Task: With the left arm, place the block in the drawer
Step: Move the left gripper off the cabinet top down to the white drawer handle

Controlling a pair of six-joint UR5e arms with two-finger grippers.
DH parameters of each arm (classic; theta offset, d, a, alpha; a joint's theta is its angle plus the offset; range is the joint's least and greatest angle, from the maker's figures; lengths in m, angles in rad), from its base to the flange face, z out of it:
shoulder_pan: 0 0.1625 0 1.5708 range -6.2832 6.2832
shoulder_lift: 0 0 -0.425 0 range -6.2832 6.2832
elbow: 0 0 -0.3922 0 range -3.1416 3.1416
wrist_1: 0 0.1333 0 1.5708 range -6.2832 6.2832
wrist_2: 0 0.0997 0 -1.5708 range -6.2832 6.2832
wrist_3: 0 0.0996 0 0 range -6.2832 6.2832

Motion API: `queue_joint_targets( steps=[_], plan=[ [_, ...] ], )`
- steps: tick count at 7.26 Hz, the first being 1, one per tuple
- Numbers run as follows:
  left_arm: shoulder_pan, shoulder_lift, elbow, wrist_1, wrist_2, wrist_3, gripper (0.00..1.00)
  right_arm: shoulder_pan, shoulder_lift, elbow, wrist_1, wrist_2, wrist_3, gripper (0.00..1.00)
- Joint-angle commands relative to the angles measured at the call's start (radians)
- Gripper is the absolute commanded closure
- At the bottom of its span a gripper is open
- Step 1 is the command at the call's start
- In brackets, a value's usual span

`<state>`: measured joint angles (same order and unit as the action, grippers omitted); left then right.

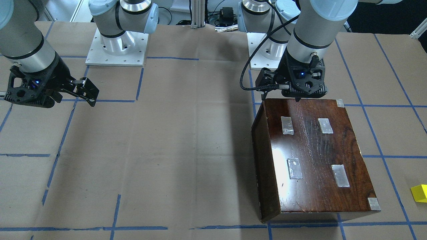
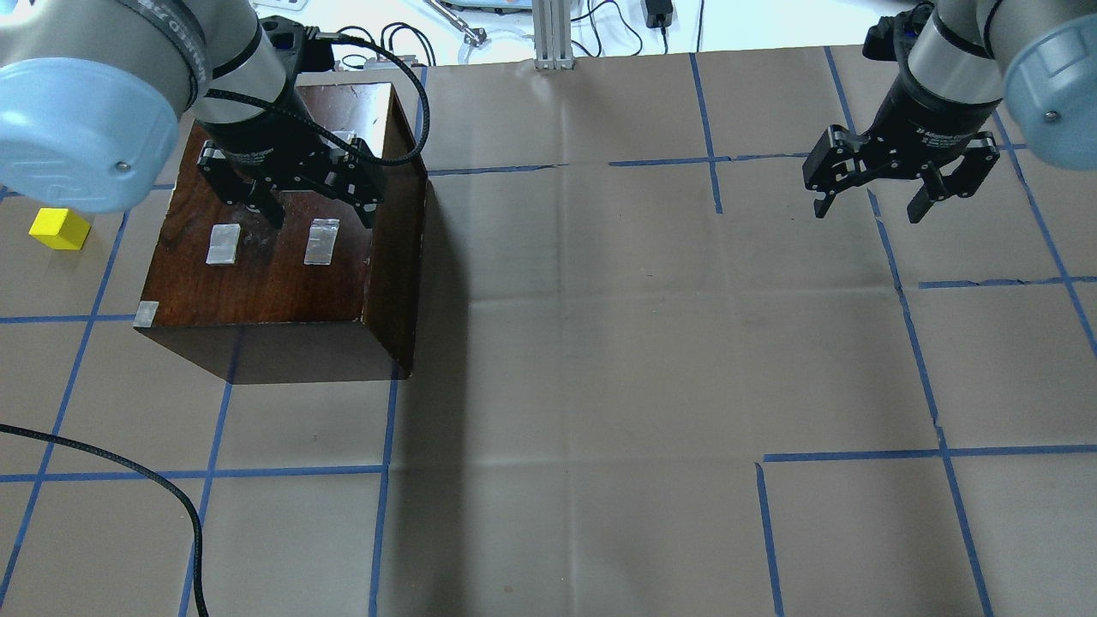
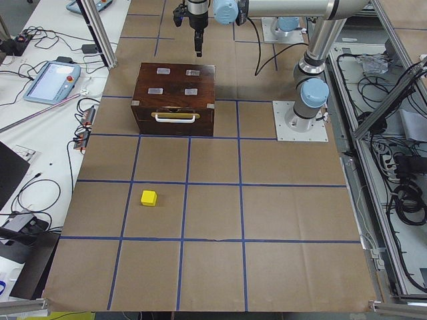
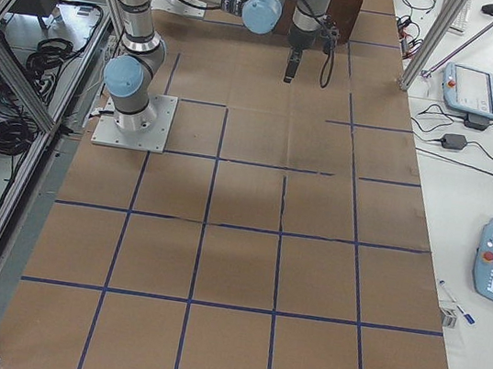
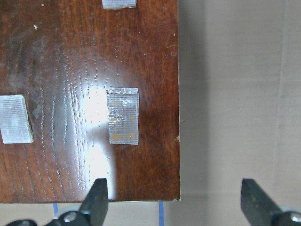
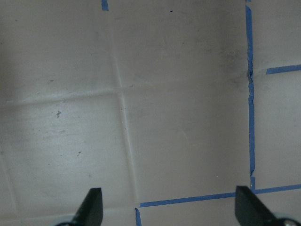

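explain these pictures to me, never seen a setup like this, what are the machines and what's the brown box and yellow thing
Two robot arms stand at a paper-covered table. Four pictures come from fixed cameras: above, in front and at each end. Two come from cameras on the wrists, looking down. The left hand hangs open over a dark wooden box, whose drawer is shut. The right hand is open over the paper. A small yellow block lies on the table, apart from the box. Nothing is held.

Brown-papered table (image 2: 600, 343), blue tape grid (image 2: 857, 455)
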<state>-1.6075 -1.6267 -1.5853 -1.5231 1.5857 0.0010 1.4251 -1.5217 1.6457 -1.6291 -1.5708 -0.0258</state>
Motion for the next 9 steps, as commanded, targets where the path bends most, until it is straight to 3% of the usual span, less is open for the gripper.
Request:
queue_joint_targets(
  steps=[1, 9],
  plan=[
    [0.000, -0.008, -0.001, 0.004, 0.000, 0.000, 0.01, 0.000, 0.000, 0.000, 0.000, 0.000, 0.001, 0.00],
    [0.006, -0.030, 0.027, 0.020, -0.003, 0.008, 0.01, 0.000, 0.000, 0.000, 0.000, 0.000, 0.001, 0.00]
  ],
)
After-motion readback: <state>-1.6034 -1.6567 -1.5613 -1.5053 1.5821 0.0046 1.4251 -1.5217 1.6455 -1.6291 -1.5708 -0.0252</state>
